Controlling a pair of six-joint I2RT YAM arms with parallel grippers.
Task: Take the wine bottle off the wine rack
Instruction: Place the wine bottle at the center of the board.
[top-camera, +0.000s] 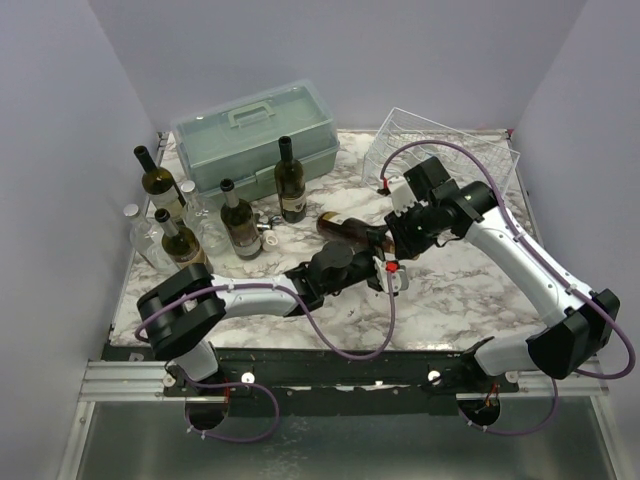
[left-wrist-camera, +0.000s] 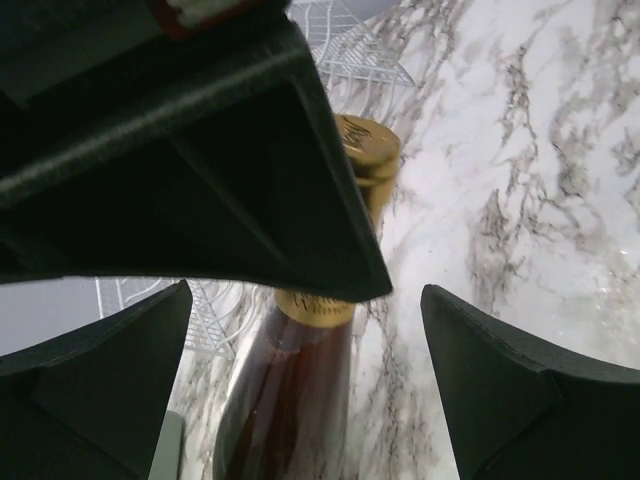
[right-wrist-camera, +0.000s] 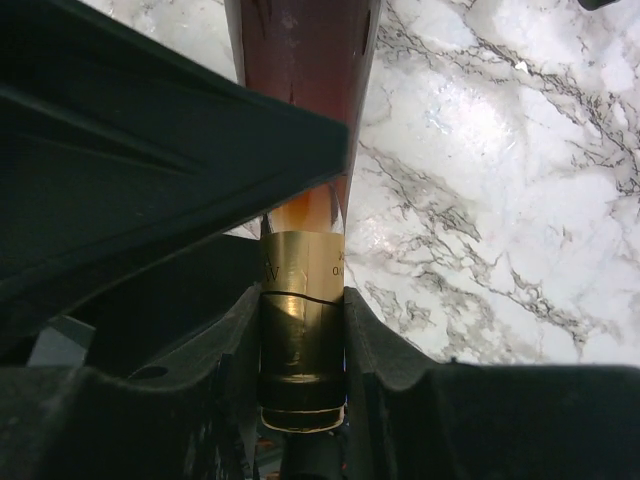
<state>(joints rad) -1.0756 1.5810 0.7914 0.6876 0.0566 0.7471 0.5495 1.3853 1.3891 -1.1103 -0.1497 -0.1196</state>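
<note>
The right gripper (right-wrist-camera: 302, 330) has both fingers (right-wrist-camera: 235, 350) pressed against the gold-foil neck of the wine bottle (right-wrist-camera: 305, 60), pinching it firmly. The bottle body extends away from these fingertips, over the marble table (right-wrist-camera: 500, 150). Whether it touches the surface cannot be determined.

The left gripper (left-wrist-camera: 305, 300) has its fingers (left-wrist-camera: 110, 370) spread wide. The bottle shoulder lies between them and touches neither one. The cap points away from these fingers and is partly hidden by the right gripper housing.

The wine rack (top-camera: 440, 140) stands beyond both sets of fingers, apart from the bottle. A toolbox (top-camera: 255, 130) and several upright bottles (top-camera: 240, 220) stand to the left of the left fingers, farther out.
</note>
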